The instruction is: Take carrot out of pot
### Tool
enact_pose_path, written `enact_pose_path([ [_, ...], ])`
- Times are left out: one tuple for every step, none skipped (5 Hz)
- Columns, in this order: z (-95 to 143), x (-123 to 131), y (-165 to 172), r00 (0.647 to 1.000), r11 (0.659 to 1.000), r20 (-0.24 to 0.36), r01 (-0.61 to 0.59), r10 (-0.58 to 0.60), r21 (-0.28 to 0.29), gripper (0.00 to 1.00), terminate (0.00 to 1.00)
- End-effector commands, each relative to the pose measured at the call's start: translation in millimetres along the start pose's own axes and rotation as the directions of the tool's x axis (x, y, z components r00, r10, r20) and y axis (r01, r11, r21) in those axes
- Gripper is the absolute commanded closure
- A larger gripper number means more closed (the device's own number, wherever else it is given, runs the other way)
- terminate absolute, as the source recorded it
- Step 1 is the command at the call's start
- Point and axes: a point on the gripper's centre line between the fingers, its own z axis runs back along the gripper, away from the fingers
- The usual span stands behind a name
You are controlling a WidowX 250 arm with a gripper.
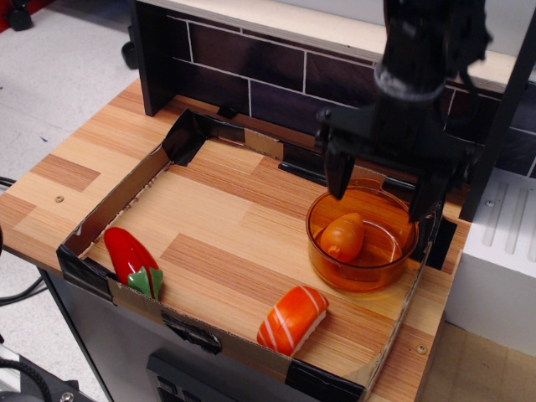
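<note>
The plain-orange carrot [342, 236] lies inside the translucent amber pot [316, 249] at the right of the tray, flat end toward me. My black gripper [381, 199] hangs above the pot's far half, open, with one finger [338, 173] over the left rim and the other near the right rim. It holds nothing and stands above and slightly behind the carrot.
A low cardboard tray wall [117, 201] rings the wooden work area. A red pepper with green stem [132, 258] lies at the front left. An orange-and-white sushi piece [292, 319] lies at the front. A dark tiled backsplash [251, 75] stands behind.
</note>
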Motion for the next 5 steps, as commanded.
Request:
enact_pose_path([
  [-15, 1, 3, 1.000, 1.000, 0.015, 0.010, -0.010, 0.011, 0.00, 0.00],
  [-25, 2, 1, 1.000, 1.000, -0.001, 0.002, -0.002, 0.006, 0.00, 0.00],
  [-30, 2, -2, 1.000, 1.000, -0.009, -0.005, 0.005, 0.000, 0.00, 0.00],
  [-35, 1, -3, 1.000, 1.000, -0.009, -0.005, 0.005, 0.006, 0.00, 0.00],
  [-41, 2, -1, 1.000, 1.000, -0.014, -0.019, 0.019, 0.014, 0.00, 0.00],
])
